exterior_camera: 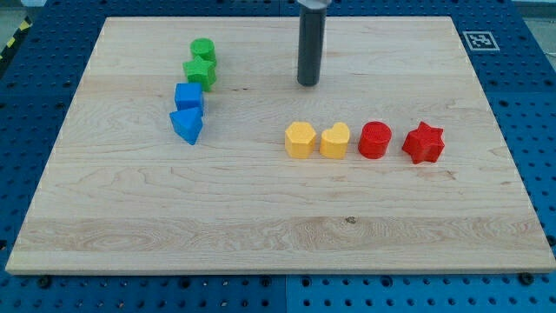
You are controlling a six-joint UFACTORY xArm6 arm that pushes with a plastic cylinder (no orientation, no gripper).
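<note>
Near the board's (261,252) top edge, my tip (308,84) stands apart above the yellow blocks (301,139); no gripper shows.

My tip (308,83) rests on bare wooden board (261,217), above the yellow hexagon block (300,139)

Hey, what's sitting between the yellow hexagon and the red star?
In the camera view, two blocks lie between the yellow hexagon and the red star: a yellow heart, then a red cylinder.
</note>
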